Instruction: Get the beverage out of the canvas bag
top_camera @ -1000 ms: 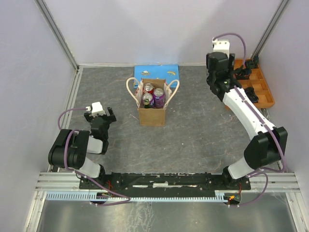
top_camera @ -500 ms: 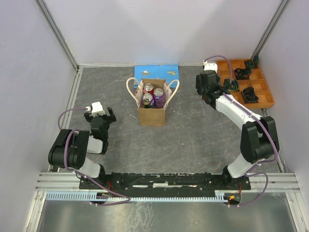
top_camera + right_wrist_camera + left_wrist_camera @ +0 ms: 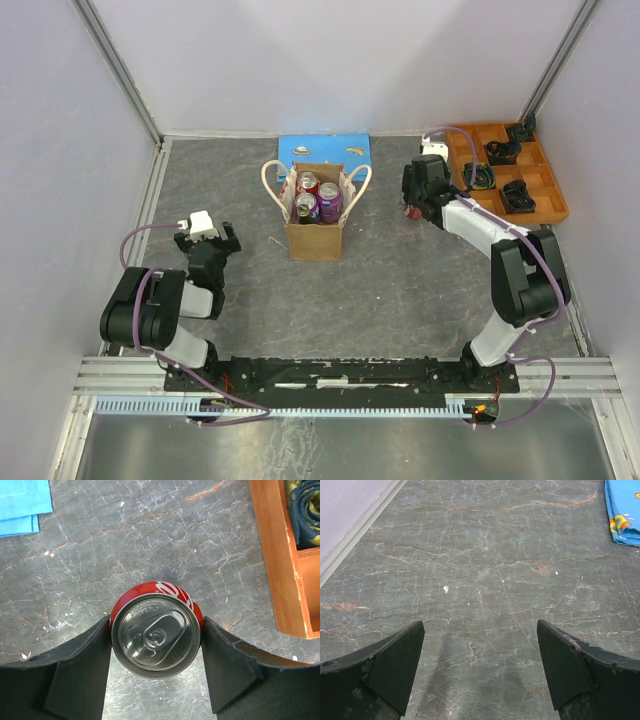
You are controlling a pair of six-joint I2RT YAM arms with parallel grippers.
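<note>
While the left fingers (image 3: pixel 390 665) sit spread and idle, right arm (image 3: pixel 478 224) has dropped lower | right fingers (image 3: pixel 227 670) clamped on red aluminium soda can (image 3: pixel 156 630), now right of tan boxy canvas bag (image 3: pixel 316 238) | basically out, just release

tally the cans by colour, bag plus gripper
Red: 2, the bagged red can and the held red can in the right gripper.
Purple: 2, the purple cans, both in the canvas bag.
Total: 4 cans.
</note>
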